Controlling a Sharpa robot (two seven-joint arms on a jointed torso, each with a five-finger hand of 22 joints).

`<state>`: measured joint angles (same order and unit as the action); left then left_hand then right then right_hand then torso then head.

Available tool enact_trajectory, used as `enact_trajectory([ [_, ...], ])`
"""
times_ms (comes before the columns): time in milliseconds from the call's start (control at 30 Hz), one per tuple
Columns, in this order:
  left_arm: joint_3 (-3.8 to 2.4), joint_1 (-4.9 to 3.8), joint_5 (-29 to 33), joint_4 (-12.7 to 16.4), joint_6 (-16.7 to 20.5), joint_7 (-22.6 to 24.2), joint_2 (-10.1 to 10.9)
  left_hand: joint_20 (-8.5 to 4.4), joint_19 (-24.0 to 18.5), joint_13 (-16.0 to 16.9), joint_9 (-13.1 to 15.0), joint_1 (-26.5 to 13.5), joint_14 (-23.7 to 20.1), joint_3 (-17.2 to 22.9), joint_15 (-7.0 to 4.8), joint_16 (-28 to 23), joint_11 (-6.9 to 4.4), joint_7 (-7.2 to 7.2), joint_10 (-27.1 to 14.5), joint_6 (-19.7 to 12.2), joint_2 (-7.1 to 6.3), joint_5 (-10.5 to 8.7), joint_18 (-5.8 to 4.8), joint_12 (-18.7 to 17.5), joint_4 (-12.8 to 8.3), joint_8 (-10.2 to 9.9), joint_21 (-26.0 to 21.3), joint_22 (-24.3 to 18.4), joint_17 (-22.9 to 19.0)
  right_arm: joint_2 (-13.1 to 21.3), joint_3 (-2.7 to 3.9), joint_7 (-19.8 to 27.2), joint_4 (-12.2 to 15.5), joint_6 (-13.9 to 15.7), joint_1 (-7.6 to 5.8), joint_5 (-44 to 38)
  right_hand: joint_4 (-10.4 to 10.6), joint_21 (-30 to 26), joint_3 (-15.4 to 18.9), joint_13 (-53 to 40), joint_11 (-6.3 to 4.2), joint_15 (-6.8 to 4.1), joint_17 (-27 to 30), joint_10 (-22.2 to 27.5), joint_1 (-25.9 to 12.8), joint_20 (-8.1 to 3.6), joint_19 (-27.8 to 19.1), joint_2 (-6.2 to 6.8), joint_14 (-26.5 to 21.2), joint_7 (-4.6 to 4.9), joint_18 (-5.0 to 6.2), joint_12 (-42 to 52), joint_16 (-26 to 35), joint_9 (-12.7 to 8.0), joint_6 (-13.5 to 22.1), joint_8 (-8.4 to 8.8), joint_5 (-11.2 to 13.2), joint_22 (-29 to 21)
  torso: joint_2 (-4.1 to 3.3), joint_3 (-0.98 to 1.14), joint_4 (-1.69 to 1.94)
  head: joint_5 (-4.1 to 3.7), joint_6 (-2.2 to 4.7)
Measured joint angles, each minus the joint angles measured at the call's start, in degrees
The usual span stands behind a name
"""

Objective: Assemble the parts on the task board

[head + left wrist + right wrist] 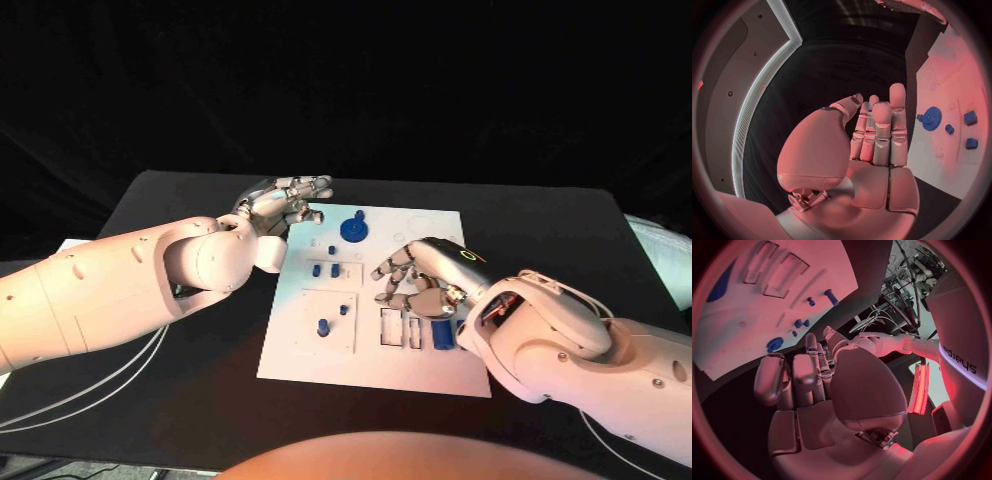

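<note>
Judging by the task board (433, 375), several blue parts (351, 231) stood seated, slots remained; my left hand (284, 203) and right hand (418, 278) held nothing, fingers loose.

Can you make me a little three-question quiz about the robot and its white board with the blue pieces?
1. True or false: the left hand holds the blue gear-shaped part.
2. Which hand hovers over the middle of the white rectangular task board? A) the left hand B) the right hand C) neither
3. Fill in: the blue gear-shaped part lies near the board's ____ edge, seen from the robot.

Key:
1. False. The left hand sits at the board's far left corner with its fingers straight and nothing in them.
2. B. The right hand hovers there, fingers curled, holding nothing that I can see.
3. Far.
</note>
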<state>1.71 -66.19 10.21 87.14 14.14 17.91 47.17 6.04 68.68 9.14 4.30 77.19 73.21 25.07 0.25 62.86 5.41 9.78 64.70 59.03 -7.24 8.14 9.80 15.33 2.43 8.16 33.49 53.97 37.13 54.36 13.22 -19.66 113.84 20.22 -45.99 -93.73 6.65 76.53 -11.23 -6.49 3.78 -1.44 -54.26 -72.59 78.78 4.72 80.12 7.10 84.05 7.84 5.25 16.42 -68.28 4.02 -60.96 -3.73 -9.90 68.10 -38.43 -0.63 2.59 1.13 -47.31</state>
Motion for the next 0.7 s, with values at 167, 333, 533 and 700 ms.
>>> enact_trajectory([
  [167,0.08,0.21,0.0,0.1,0.0,-0.1,0.6,0.0,0.0,0.0,0.0,0.0,0.0,0.0,0.0,0.0,0.0,0.0,0.0,0.0,0.0,0.0,0.0,0.0,0.0,0.0,0.0,0.0,0.0,4.8,0.13,-2.9,0.6,-0.9,0.42,4.6,5.9,3.8,6.9,-6.3,-2.81,-1.47,-4.1,-9.2,-6.2,-1.76,2.4,2.33,0.0,-1.69,-1.34,6.3,-3.2,0.1,-1.0,-0.94,1.9,5.6,0.05,0.12,-0.9,-1.1,0.73],
  [333,0.4,0.37,0.0,0.1,-0.1,-0.1,0.7,0.0,0.0,0.1,0.0,0.0,0.0,0.0,0.0,0.0,0.0,0.0,0.0,0.0,0.0,0.0,0.0,0.0,0.0,0.0,0.0,-0.1,-0.1,7.2,0.13,-5.2,0.8,-1.4,0.85,6.8,9.3,5.5,14.0,-30.5,-3.46,-1.75,-12.6,-9.1,-3.3,-2.15,2.8,0.59,-0.1,-2.15,-1.34,25.6,-9.0,0.5,-1.5,-2.46,-1.9,6.8,0.07,0.43,-1.78,-1.85,1.09],
  [533,0.53,0.5,0.0,0.1,-0.1,-0.3,0.6,0.21,0.2,0.1,0.0,0.0,0.0,0.0,0.0,0.2,-0.14,0.0,-0.1,0.0,0.0,0.0,-0.01,0.2,0.0,0.0,0.0,-0.1,-0.1,8.5,0.16,-9.1,0.7,-2.8,1.36,6.0,9.9,5.6,17.8,-42.7,-3.2,-1.75,-18.4,-7.9,-2.9,-2.15,2.8,-0.54,-0.1,-2.19,-1.34,34.7,-12.5,0.9,-1.5,-3.6,-5.1,6.8,0.15,0.55,-2.1,-2.42,1.16],
  [700,0.56,0.6,0.0,0.1,-0.1,-0.4,0.6,0.21,0.2,0.1,0.0,0.0,0.0,0.0,0.0,0.2,-0.21,0.0,-0.2,0.0,0.0,0.0,-0.01,0.2,0.0,0.0,0.0,-0.1,-0.1,8.5,0.16,-11.1,0.2,-3.5,1.62,4.7,9.9,5.8,18.9,-45.9,-3.2,-1.75,-19.6,-7.3,-3.6,-1.94,3.0,-1.27,-0.1,-2.19,-1.34,36.6,-13.0,1.0,-1.5,-4.2,-7.6,6.8,0.13,0.58,-2.12,-2.65,1.1],
])
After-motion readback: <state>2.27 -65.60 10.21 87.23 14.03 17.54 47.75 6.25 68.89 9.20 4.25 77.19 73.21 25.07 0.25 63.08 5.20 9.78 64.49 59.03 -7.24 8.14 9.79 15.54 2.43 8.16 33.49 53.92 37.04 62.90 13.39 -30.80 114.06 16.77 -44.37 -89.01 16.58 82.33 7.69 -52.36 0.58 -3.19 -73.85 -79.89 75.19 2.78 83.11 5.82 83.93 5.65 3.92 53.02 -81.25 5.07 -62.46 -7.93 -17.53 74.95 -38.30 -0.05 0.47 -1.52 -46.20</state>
